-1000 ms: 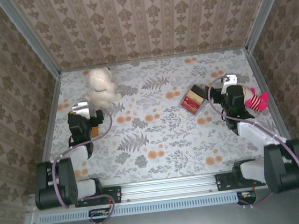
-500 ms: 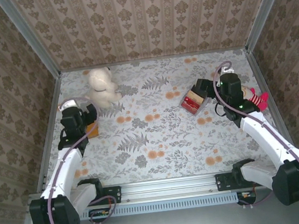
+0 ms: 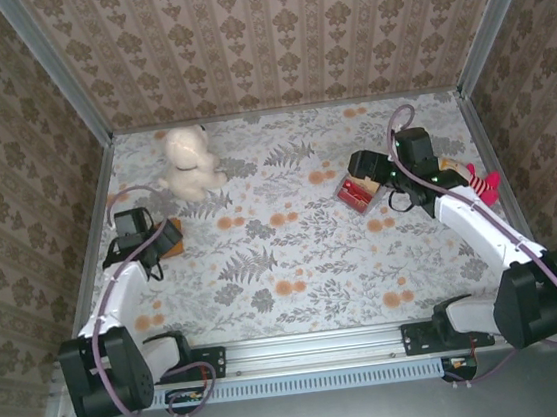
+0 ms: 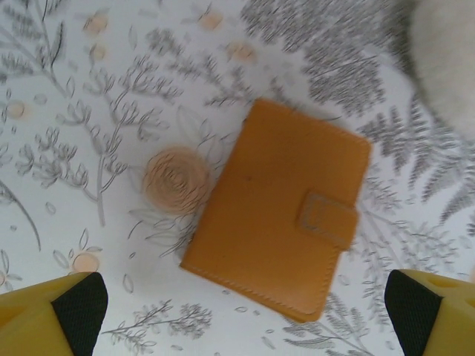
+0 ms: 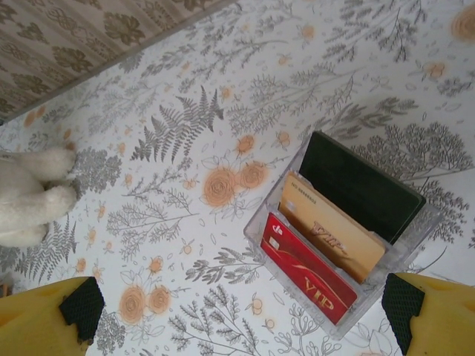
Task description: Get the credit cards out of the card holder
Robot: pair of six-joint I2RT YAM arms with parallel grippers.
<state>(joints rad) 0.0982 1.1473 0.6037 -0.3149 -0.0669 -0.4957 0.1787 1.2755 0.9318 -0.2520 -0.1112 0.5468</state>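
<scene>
- Card holder (image 3: 170,239), seen from the top external camera, lay flat on the left side of the flowered table (image 3: 294,257), on the near side of a white plush toy (image 3: 190,163), with only an orange-tan corner showing past the arm.
- The left gripper (image 3: 145,241) hung just over it; the jaws could not be judged from this height.
- On the right side, the right gripper (image 3: 384,178) hovered beside a clear box (image 3: 362,192) of cards, with a red striped toy (image 3: 478,184) behind the arm.
- From the left wrist, the card holder (image 4: 278,208) was folded closed with its tab strap fastened over one edge, so its contents were hidden.
- It sat tilted on the cloth, next to a printed orange rose.
- The left gripper (image 4: 243,315) stood spread wide, its dark fingertips (image 4: 78,300) in the two lower corners, clear of the card holder and gripping nothing.
- From the right wrist, the right gripper (image 5: 245,311) was likewise spread wide with nothing in it.
- The clear box (image 5: 286,194) stood between and beyond its tips, untouched, holding a red card (image 5: 304,278) marked VIP, a tan card (image 5: 334,237) and a dark card (image 5: 364,194) upright in a row.
- The plush toy (image 5: 30,200) sat at the left edge.
</scene>
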